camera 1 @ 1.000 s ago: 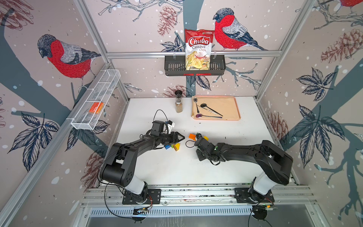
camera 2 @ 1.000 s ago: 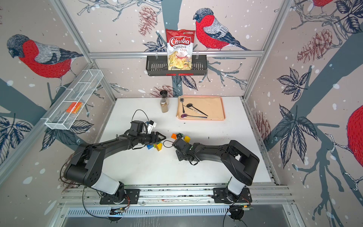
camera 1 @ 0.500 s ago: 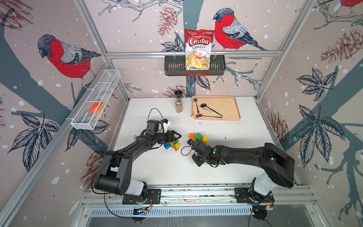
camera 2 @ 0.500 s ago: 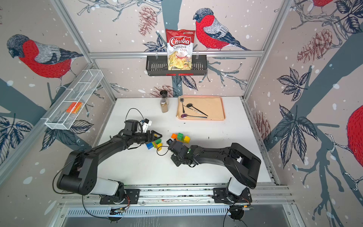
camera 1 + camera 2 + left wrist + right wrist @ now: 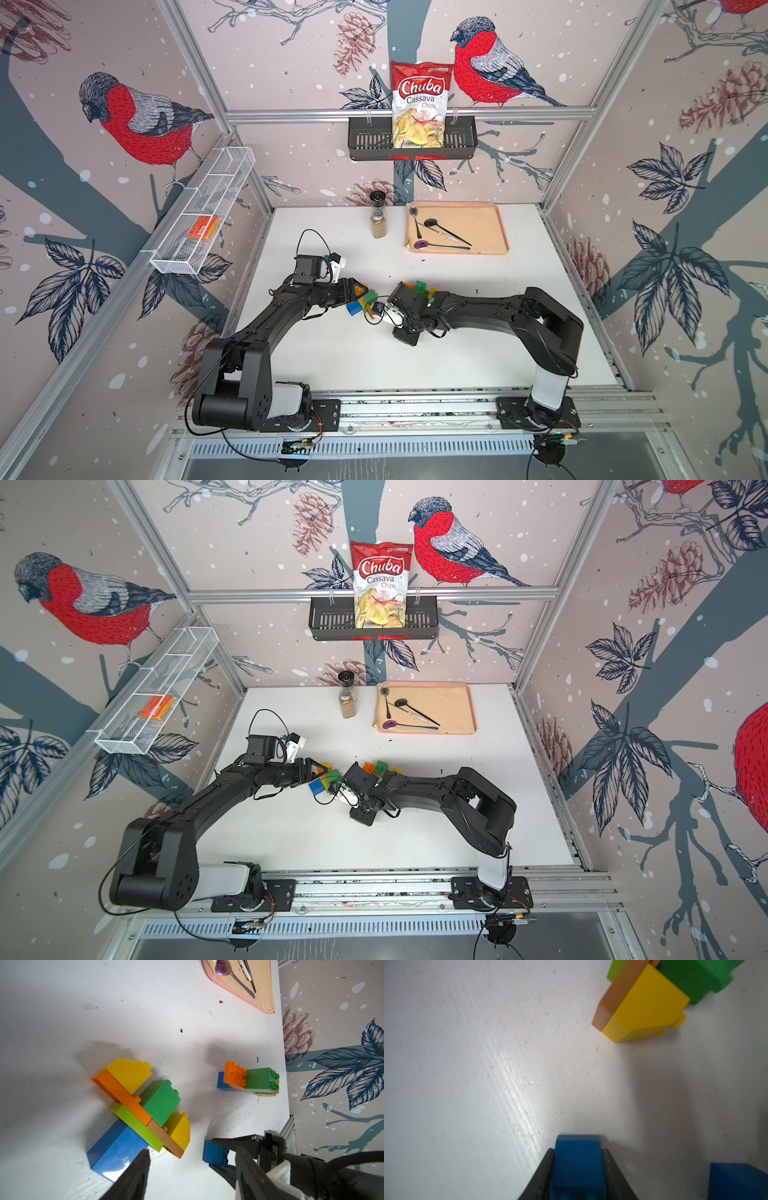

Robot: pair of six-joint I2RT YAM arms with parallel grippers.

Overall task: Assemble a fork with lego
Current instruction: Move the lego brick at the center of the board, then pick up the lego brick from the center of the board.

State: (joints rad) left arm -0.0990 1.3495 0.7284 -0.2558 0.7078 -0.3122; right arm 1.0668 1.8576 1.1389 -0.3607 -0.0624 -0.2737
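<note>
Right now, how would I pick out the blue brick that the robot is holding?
On the white table, find the multicoloured lego cluster near the middle. Just beside it, the small blue brick is pinched between the jaws of the right arm. The other blue bricks sit against bricks of other colours, while this one stands alone.

Lab robot cell: aluminium frame, bird-print walls, 2 arms.

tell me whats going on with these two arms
The right gripper is shut on a small blue brick, holding it near the partly built lego fork lying on the table. The left gripper hangs open right beside that fork. Another cluster of bricks sits apart from it.
</note>
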